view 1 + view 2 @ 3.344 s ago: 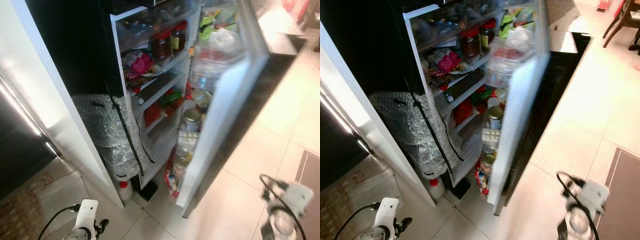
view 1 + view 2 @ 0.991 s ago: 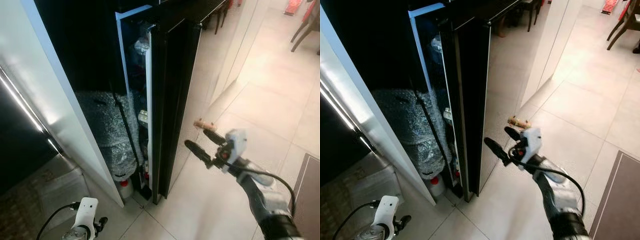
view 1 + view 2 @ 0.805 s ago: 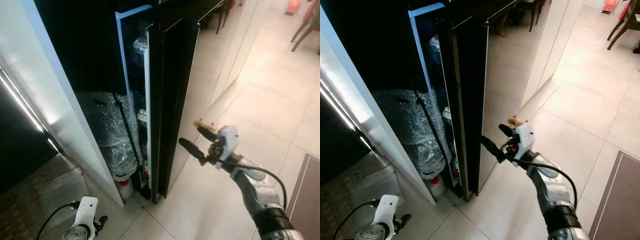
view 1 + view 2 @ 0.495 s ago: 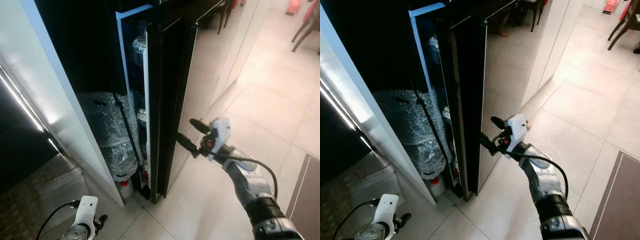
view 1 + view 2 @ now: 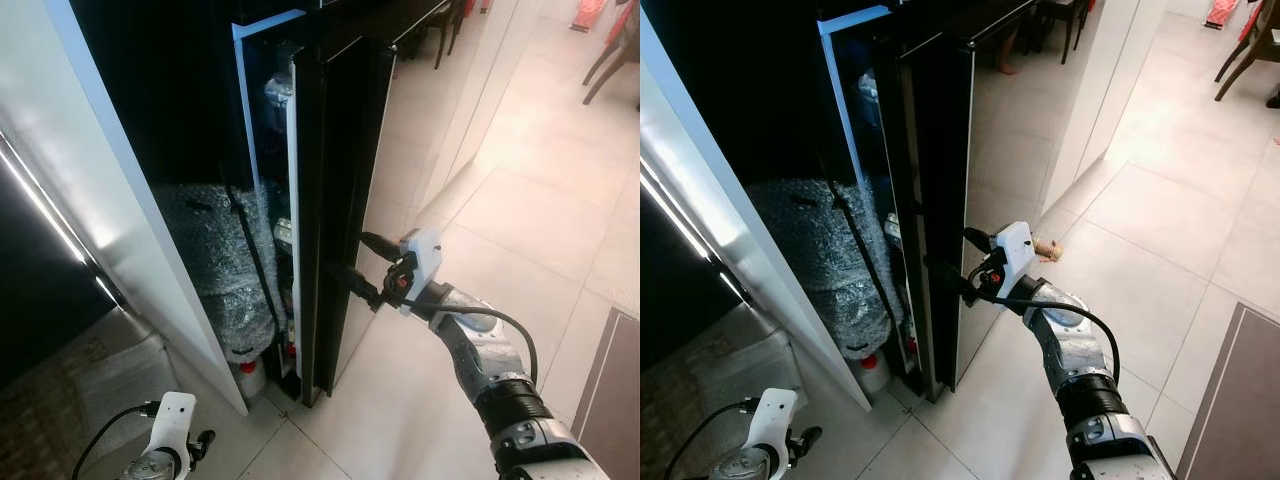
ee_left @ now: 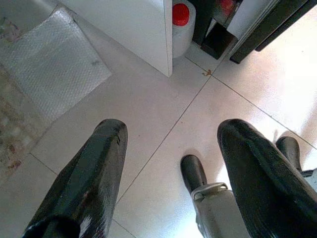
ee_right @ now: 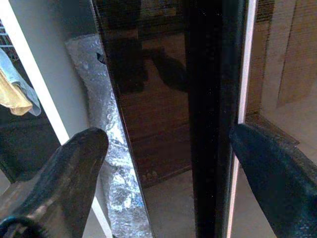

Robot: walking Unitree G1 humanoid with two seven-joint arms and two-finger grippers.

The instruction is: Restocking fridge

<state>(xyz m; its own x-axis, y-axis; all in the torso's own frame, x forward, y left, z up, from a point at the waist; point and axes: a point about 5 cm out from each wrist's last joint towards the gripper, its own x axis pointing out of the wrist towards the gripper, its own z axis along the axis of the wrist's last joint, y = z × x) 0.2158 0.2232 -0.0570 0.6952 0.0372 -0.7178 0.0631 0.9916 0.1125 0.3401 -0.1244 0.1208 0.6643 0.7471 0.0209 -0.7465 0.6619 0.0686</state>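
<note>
The fridge's glossy black door (image 5: pixel 345 180) stands almost shut, with a narrow lit slit (image 5: pixel 278 150) of the shelves showing beside it. My right gripper (image 5: pixel 362 263) is raised at the door's free edge, open, its fingers side by side. In the right wrist view that dark edge (image 7: pixel 210 99) runs between the two spread fingers (image 7: pixel 67 168). My left gripper (image 6: pixel 168 163) hangs low over the floor tiles, open and holding nothing.
A roll of bubble wrap (image 5: pixel 215 270) leans in the gap left of the fridge. A red-capped bottle (image 6: pixel 182 17) stands at its foot. A bubble-wrap sheet (image 6: pixel 54 64) lies on the floor, a white panel (image 5: pixel 110 200) rises at left, and chairs (image 5: pixel 610 50) stand far right.
The fridge door has swung from wide open to almost shut. My right gripper rose from the floor side and moved left up to the door's edge. The left arm stayed low.
</note>
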